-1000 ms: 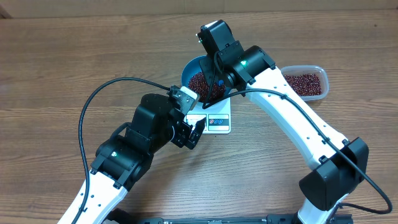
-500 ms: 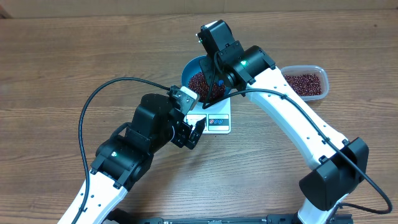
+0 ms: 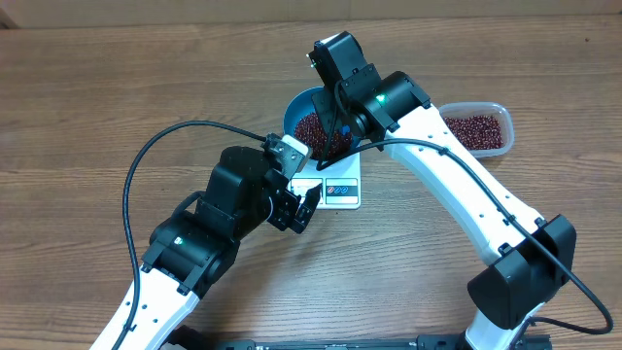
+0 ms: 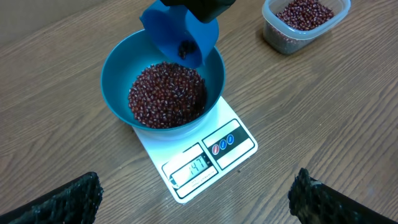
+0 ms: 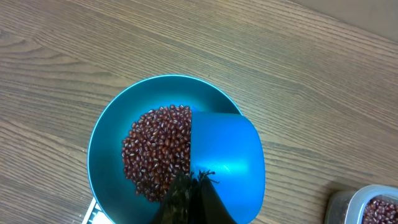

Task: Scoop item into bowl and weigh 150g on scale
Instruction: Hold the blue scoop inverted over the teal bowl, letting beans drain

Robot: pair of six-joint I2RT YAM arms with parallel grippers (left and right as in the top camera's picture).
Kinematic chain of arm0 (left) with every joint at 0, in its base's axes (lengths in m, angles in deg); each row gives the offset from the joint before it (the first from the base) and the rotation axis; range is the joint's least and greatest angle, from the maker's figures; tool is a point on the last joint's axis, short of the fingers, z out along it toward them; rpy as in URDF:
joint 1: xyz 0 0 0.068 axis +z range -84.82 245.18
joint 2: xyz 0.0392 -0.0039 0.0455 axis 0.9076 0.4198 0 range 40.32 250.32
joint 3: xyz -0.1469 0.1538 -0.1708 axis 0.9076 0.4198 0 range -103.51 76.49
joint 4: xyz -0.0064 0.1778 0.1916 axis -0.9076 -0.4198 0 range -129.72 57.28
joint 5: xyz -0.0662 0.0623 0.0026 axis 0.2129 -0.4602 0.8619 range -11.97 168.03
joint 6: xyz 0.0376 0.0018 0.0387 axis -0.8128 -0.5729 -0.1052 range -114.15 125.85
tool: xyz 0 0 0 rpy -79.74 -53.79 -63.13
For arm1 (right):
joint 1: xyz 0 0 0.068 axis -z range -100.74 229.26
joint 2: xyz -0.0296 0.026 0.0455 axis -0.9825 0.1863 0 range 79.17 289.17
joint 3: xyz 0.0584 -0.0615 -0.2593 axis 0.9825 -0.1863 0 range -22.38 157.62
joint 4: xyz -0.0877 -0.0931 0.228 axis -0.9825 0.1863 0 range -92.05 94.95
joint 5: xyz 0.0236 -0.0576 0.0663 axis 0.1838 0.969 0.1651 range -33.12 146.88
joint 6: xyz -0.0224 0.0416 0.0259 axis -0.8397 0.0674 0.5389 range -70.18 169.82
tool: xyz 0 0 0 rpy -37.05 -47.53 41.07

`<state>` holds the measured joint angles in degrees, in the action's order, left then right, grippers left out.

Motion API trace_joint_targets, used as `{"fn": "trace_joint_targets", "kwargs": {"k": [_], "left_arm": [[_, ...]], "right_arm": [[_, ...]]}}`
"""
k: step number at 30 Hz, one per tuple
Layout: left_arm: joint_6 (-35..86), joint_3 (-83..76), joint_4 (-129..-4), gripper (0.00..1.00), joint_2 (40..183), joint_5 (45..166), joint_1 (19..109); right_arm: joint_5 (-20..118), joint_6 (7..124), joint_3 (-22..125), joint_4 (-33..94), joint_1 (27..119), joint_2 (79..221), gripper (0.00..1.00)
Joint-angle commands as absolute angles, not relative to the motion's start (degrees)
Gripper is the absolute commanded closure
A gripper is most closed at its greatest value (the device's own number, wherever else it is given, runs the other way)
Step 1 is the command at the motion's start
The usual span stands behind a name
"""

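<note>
The blue bowl point(image 4: 115, 81) sits on the white scale point(image 4: 205, 158), whose display reads 147. A heap of red-brown beans point(image 4: 166, 93) fills its bottom. My right gripper point(image 5: 196, 180) is shut on the handle of a small blue scoop point(image 5: 227, 155). It holds the scoop tilted over the bowl's right rim, with a few beans at the scoop's lip point(image 4: 185, 46). My left gripper point(image 4: 196, 194) is open and holds nothing. It hovers over the table just in front of the scale. From overhead, the right arm covers part of the bowl point(image 3: 292, 109).
A clear plastic tub point(image 3: 476, 129) of more beans stands to the right of the scale, also in the left wrist view as the tub point(image 4: 301, 22). Both arms reach in from the near edge of the wooden table point(image 3: 117, 87). A black cable point(image 3: 146, 160) loops over its left side.
</note>
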<state>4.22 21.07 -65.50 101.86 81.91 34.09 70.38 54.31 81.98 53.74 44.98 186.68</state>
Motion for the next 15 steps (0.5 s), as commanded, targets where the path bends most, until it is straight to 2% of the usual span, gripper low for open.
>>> {"fn": "trace_joint_targets", "kwargs": {"k": [1, 15], "left_arm": [[4.59, 21.38, -65.5, 0.0, 102.1, 81.93, 34.19], [4.57, 21.38, -65.5, 0.0, 102.1, 81.91, 34.19]], "right_arm": [[70.99, 54.53, 84.19, 53.59, 44.83, 183.97, 0.96], [70.99, 54.53, 84.19, 54.18, 44.83, 183.97, 0.96]]}}
